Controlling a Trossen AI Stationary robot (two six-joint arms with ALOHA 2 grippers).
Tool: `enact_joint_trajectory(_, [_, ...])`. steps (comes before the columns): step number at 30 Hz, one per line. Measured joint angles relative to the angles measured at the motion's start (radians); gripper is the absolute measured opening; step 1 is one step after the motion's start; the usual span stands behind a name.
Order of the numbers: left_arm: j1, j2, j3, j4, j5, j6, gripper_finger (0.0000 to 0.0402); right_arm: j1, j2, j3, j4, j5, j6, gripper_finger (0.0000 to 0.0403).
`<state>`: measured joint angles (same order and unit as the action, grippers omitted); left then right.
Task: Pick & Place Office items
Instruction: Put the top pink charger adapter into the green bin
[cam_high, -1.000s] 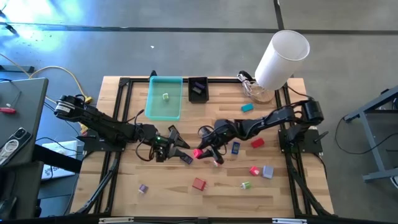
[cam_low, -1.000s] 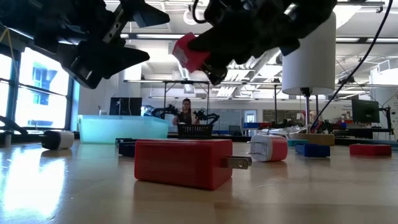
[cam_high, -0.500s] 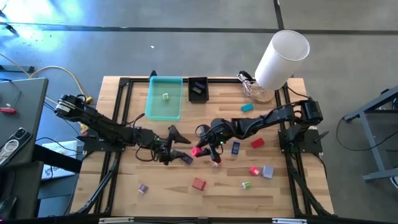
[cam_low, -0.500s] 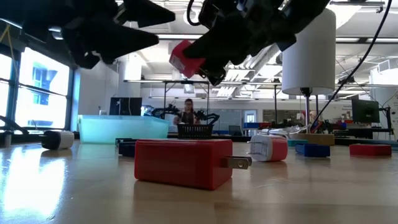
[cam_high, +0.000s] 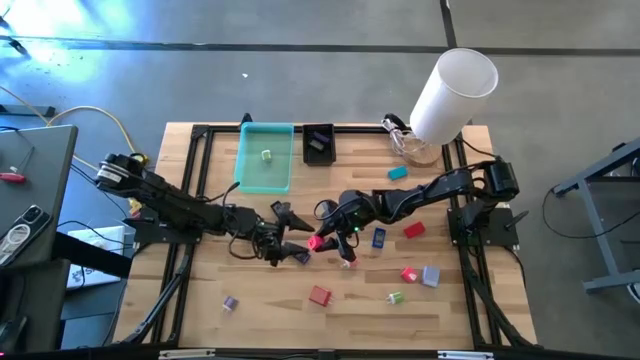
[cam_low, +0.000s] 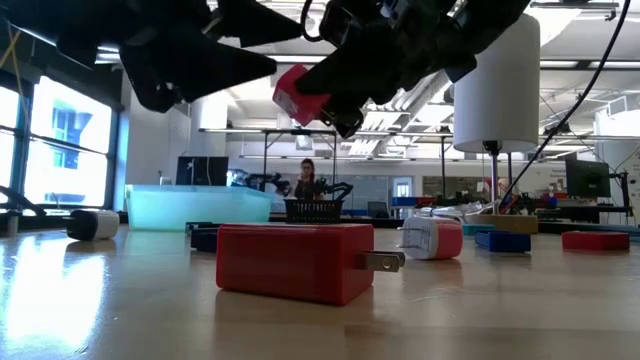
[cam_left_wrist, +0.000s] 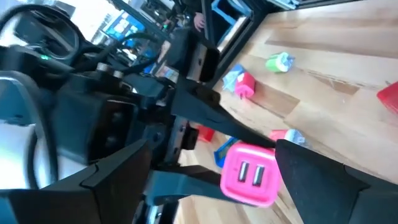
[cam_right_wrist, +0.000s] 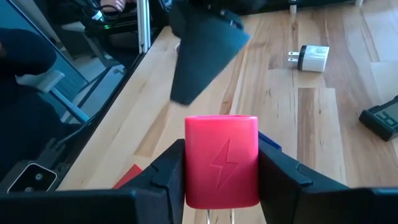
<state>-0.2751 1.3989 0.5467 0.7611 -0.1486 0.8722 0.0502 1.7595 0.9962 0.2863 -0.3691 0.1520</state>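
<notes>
Above the middle of the wooden counter (cam_high: 260, 300), the right end effector (cam_high: 322, 243) grips a pink charger (cam_right_wrist: 221, 160) clear of the surface. The left end effector (cam_high: 290, 232) faces it, fingers spread wide and empty. Other office items lie scattered nearby, including a red charger (cam_low: 292, 260).

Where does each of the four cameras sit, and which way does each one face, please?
High view: overhead, straight down; both arms, table.
Low view: tabletop height, level into the room; both grippers overhead, red charger nearest.
Left wrist view: between the open left gripper fingers, facing the pink charger.
Right wrist view: right gripper clamping it.
Shared: all views show the pink charger.
</notes>
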Motion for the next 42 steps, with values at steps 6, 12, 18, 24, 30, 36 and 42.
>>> enact_joint_trajectory(6, [0.000, 0.068, 0.022, 0.001, 0.000, -0.024, 0.0336, 0.000, 0.000, 0.000, -0.012, 0.000, 0.000, 0.0136])
enact_joint_trajectory(12, [-0.003, 0.089, 0.025, 0.006, -0.004, 0.103, 0.0336, 0.000, -0.001, 0.000, -0.021, 0.000, 0.000, 0.0136])
enact_joint_trajectory(18, [0.010, 0.094, 0.026, 0.006, -0.003, 0.017, 0.0336, 0.000, -0.001, 0.000, -0.022, 0.000, 0.000, 0.0136])
enact_joint_trajectory(24, [0.013, 0.123, 0.039, 0.003, 0.007, -0.027, 0.0333, 0.000, -0.001, 0.000, -0.024, 0.003, 0.011, 0.0136])
enact_joint_trajectory(30, [0.013, 0.160, 0.068, 0.003, 0.007, -0.032, 0.0316, 0.000, -0.001, 0.000, -0.021, 0.003, 0.012, 0.0136])
enact_joint_trajectory(36, [0.013, 0.169, 0.071, -0.002, -0.004, -0.038, 0.0293, 0.000, -0.001, 0.000, -0.022, 0.003, 0.012, 0.0136])
enact_joint_trajectory(42, [0.013, 0.169, 0.071, -0.001, -0.008, -0.042, 0.0257, 0.000, -0.001, 0.000, -0.024, 0.002, 0.012, 0.0136])
